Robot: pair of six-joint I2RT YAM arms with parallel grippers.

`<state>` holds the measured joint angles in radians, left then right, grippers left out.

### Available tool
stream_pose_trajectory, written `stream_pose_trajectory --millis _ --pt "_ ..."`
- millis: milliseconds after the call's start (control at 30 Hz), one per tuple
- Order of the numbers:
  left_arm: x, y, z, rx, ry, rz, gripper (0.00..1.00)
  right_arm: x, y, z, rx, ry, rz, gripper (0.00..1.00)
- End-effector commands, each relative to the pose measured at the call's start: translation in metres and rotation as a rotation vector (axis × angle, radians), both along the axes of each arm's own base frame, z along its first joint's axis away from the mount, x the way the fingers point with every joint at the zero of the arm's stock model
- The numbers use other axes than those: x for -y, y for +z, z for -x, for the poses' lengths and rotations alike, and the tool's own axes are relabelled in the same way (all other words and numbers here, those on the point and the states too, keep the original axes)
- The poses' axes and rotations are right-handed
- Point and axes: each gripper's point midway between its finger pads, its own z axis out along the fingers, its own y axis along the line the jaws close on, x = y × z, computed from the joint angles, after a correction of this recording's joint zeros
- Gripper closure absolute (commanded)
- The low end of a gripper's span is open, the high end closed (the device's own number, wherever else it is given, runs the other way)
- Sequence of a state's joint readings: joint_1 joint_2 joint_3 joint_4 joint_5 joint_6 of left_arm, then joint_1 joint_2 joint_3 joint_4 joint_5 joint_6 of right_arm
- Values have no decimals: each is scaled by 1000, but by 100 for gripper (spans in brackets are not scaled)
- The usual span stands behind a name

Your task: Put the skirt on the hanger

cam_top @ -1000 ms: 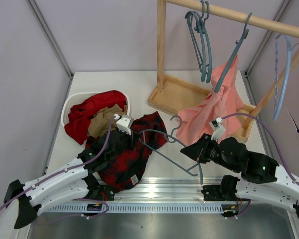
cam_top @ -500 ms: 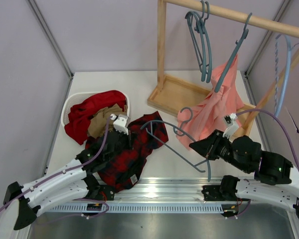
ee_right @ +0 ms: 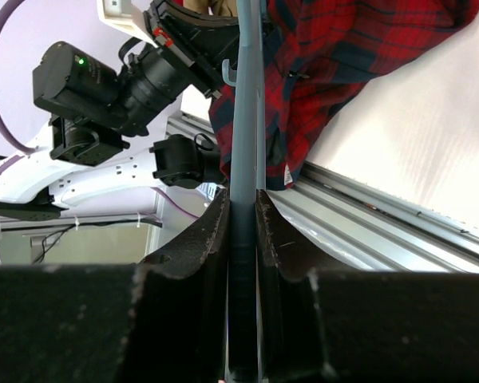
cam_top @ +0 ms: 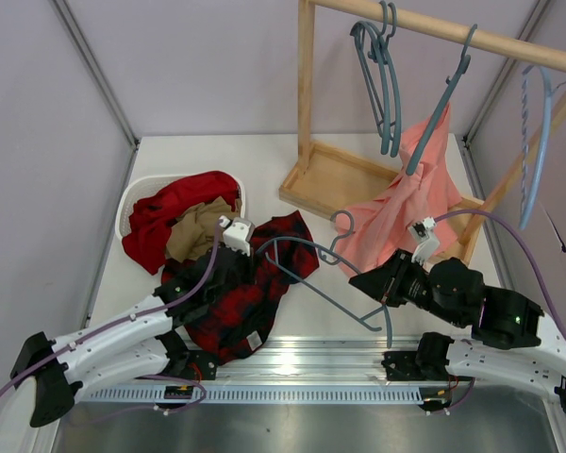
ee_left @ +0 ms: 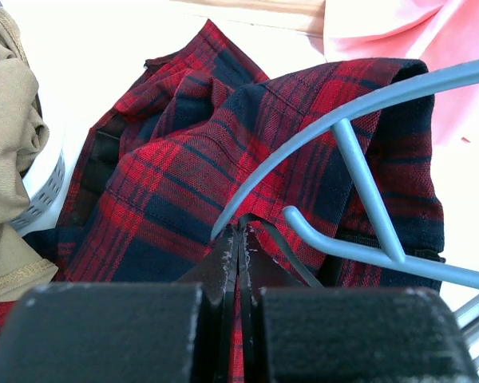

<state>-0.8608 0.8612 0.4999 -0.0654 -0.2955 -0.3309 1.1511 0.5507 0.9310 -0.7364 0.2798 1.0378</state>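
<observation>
Here, the left gripper (ee_left: 238, 233) is pressed together on a fold of the skirt (ee_left: 176, 152), which spreads ahead of it over the surface (ee_left: 88, 48). Just beyond that pinch and to its right, one arm of the hanger (ee_left: 366, 182) lies against the plaid. The right gripper (ee_right: 243, 209) clamps the hanger's bar tightly. The step in hand looks like threading: next, the hanger's arm probably needs sliding into the skirt's waist while the left pinch lifts the cloth

Red-black plaid skirt (cam_top: 250, 307) crumpled, lying flat; slate-blue hanger (cam_top: 313, 283) tilted, one end over skirt's upper edge.
</observation>
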Motion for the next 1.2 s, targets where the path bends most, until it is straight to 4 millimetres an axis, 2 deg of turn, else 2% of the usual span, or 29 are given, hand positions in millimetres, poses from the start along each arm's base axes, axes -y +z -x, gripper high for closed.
stream_pose_trajectory --millis 0,200,367,500,800,867,1167 --pt "5 29 -13 69 22 48 100 -6 24 1 22 7 -88 100" --pt "6 33 -15 81 25 48 100 -7 21 2 13 10 -82 100" --pt "6 42 -17 97 29 62 100 -8 13 2 1 7 -62 100" --pt "5 42 -15 96 27 72 100 -9 1 0 -13 -5 -42 100" --pt "7 43 -16 98 18 68 100 -17 -4 0 -22 6 -51 100" --pt "11 51 -16 119 6 93 100 -17 -5 -1 -21 -1 -44 100" --pt "23 61 -2 111 -96 138 100 -21 -12 -8 10 -27 -17 100"
